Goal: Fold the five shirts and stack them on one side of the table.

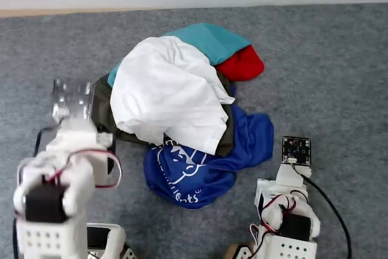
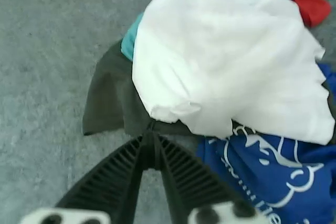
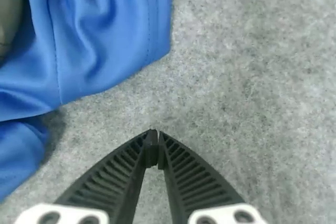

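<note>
Left claw (image 2: 152,148): shut completely, the two ribbed black fingers (image 2: 113,174) pressed together at the tips, with nothing between them. Held well above the grey surface (image 1: 339,59), tips above and beside the edge of the dark olive shirt (image 2: 107,103). Not touching the cloth.

Right claw (image 3: 152,148): shut as well, fingers meeting at the tips, empty. Placed above bare surface, near the hem of the blue shirt (image 3: 94,35) but apart from it, no cloth gripped.

Five shirts in one loose heap in the middle of the surface, none folded, none stacked yet. On top, the white shirt (image 1: 167,92), crumpled and making the biggest part of the heap. Under it at the far side, the teal shirt (image 1: 212,39). Just beside that, on the side of the right arm (image 1: 288,210), the red shirt (image 1: 244,65), bunched small. Beneath the white one, the dark olive shirt, showing out on the side of the left arm (image 1: 60,174) and as a narrow strip along the near edge of the white one. At the bottom on the near side, the blue shirt with white print, spread out between the two arms and reaching closer to the right one.
</note>
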`<action>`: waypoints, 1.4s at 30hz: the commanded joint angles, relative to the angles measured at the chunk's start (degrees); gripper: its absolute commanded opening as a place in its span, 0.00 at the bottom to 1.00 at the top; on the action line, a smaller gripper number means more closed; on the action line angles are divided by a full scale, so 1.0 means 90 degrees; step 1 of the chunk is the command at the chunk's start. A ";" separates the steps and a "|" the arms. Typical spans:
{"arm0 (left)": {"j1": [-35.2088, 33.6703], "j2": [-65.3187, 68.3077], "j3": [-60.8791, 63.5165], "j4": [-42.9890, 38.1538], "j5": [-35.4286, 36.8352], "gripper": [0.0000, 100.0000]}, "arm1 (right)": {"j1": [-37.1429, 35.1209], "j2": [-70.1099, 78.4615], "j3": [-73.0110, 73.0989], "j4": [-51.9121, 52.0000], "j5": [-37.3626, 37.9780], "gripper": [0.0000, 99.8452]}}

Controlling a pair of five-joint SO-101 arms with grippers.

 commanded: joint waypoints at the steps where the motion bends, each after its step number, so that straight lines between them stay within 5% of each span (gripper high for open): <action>1: 0.0020 0.0947 -0.0855 0.0654 0.0029 0.01 | -0.0063 -0.0044 0.0107 0.0034 -0.0059 0.01; 11: 0.0029 0.2383 -0.1958 0.1250 -0.0020 0.01 | -0.0063 -0.0044 0.0107 0.0034 -0.0029 0.01; 20: 0.0322 0.2618 -0.2046 0.1338 -0.1661 0.01 | -0.0024 -0.0044 -0.0498 -0.0073 -0.0059 0.01; 32: 0.0654 0.2706 -0.2037 0.1270 -0.1661 0.01 | -0.0015 -0.0005 -0.2930 -0.0015 0.0303 0.01; 42: 0.0762 0.4376 -0.3316 0.1260 -0.1661 0.01 | 0.0151 0.1314 -0.4698 0.0063 0.1172 0.01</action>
